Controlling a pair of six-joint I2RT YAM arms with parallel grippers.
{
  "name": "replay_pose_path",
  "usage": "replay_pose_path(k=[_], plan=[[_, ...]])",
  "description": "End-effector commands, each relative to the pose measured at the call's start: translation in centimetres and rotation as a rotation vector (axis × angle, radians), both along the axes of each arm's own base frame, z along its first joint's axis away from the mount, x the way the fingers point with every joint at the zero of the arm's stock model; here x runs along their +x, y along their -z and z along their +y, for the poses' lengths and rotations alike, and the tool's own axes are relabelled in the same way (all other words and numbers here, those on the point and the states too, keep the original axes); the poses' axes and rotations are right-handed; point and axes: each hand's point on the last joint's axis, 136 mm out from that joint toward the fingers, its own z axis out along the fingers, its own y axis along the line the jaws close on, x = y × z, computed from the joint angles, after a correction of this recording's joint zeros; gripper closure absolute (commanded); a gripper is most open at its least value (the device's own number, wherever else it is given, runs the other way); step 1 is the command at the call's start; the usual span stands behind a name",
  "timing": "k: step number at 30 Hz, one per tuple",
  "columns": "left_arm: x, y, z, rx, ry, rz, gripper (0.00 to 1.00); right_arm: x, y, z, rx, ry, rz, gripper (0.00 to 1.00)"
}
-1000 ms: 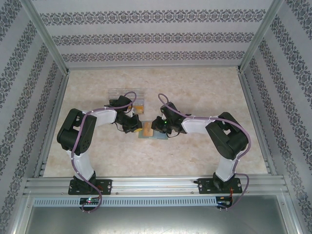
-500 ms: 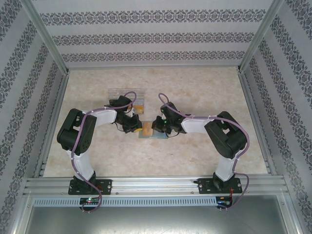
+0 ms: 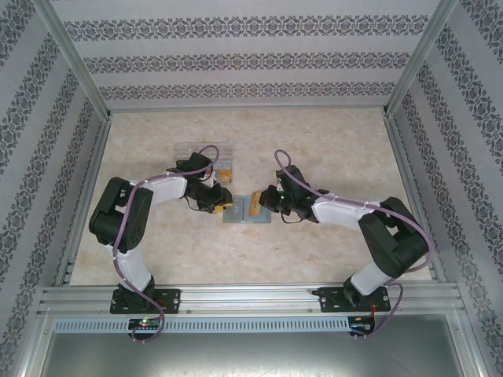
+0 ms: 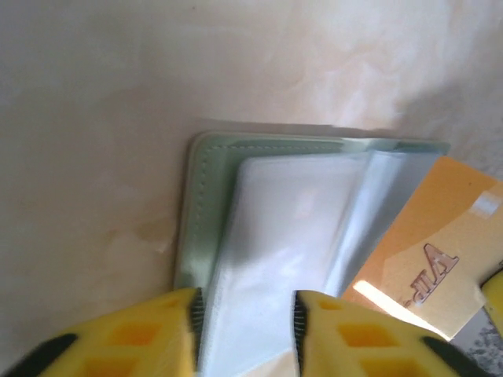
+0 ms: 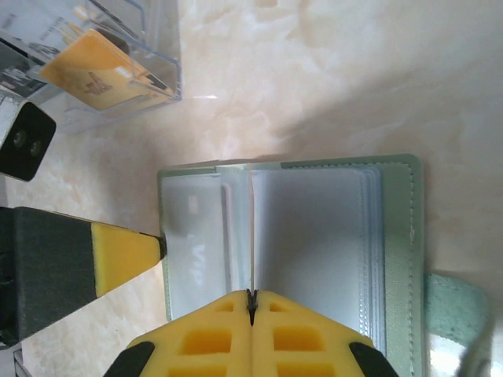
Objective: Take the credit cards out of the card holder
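Note:
The sage-green card holder point(image 5: 399, 236) lies open on the table, its clear inner pockets point(image 4: 291, 204) facing up and its closing tab point(image 5: 460, 314) at the right. My right gripper point(image 5: 251, 297) is shut on the orange-yellow card point(image 4: 428, 243), which stands edge-on point(image 5: 251, 236) over the holder's fold. From above, that card point(image 3: 253, 206) sits just right of the holder's middle. My left gripper point(image 4: 244, 314) is open, its fingers point(image 5: 126, 255) down at the holder's left edge with a clear pocket between them. A whitish card is visible in the pockets; the black card is not.
A clear plastic tray point(image 5: 169, 78) stands on the table behind the left gripper, holding another orange card point(image 5: 98, 71) and other items. In the top view the tray point(image 3: 192, 151) lies behind the left arm. Patterned walls enclose the table.
The right gripper has drawn back to the right with the orange card, and the right arm's elbow has swung outward. The left gripper has opened slightly at the holder's left edge.

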Motion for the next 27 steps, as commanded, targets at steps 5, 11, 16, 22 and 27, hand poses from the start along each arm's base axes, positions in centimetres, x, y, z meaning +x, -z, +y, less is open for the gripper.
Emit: replay_pose_path(k=[5, 11, 16, 22, 27], plan=[[1.0, -6.9, 0.2, -0.033, -0.015, -0.19, 0.38, -0.3, -5.6, 0.0, 0.128, -0.067, -0.191, 1.0], [0.6, -11.5, -1.6, -0.257, -0.008, -0.272, 0.14, -0.7, -10.6, 0.8, 0.285, -0.1, -0.291, 1.0], [1.1, -15.5, -3.4, -0.482, -0.008, -0.329, 0.08, -0.3, -13.5, 2.0, 0.413, -0.134, -0.318, 1.0], [0.6, -18.6, -4.3, -0.593, 0.048, -0.367, 0.1, 0.3, -15.1, 3.0, 0.515, -0.153, -0.316, 1.0], [0.4, -19.9, -4.5, -0.639, 0.064, -0.389, 0.23, 0.5, -15.5, 3.3, 0.555, -0.153, -0.303, 1.0]])
